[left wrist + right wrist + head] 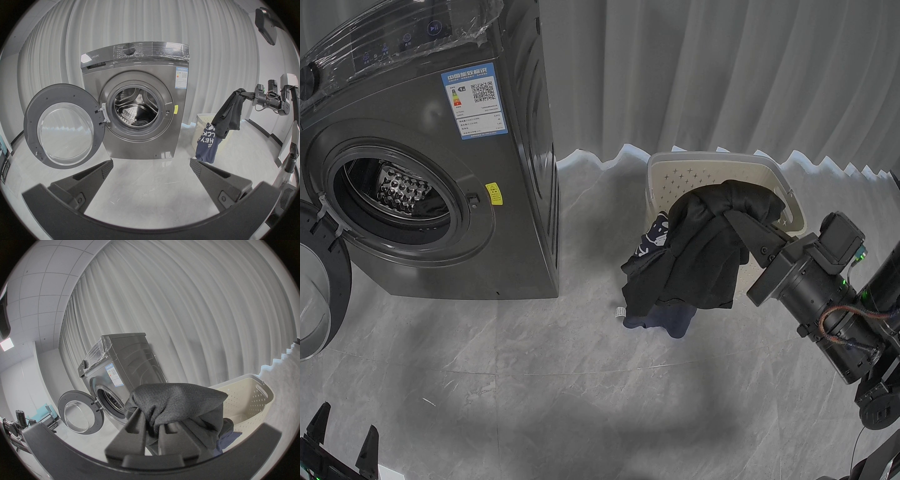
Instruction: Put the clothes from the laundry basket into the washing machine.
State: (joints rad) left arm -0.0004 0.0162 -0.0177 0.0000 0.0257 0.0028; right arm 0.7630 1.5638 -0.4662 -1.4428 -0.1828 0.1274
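Your right gripper (737, 222) is up beside the laundry basket (700, 169). Its two fingers are squeezed tight on a black garment (700, 250). The black cloth folds over the fingers and hangs down. A navy T-shirt (207, 145) with white letters hangs under it, caught up in the same bunch. The bunch hangs at the side of the basket that faces the washing machine (506, 206). The T-shirt's bottom edge is low, near the floor (550, 375). You cannot tell if it touches the floor or the basket's rim.

The cream basket stands right by the curtain (706, 75), well apart from the machine. A wide strip of bare grey floor lies between the two.

The machine's round door (334, 269) is swung all the way open, out to the robot's left. Its edge sticks out past the machine's front. The drum opening (394, 187) is a round hole with a thick rim, and something dark lies low inside the drum.

Your left gripper (345, 428) is low at the robot's left, above the floor in front of the machine. Its fingers are spread wide with nothing in them. The open door is near it, on its left side.
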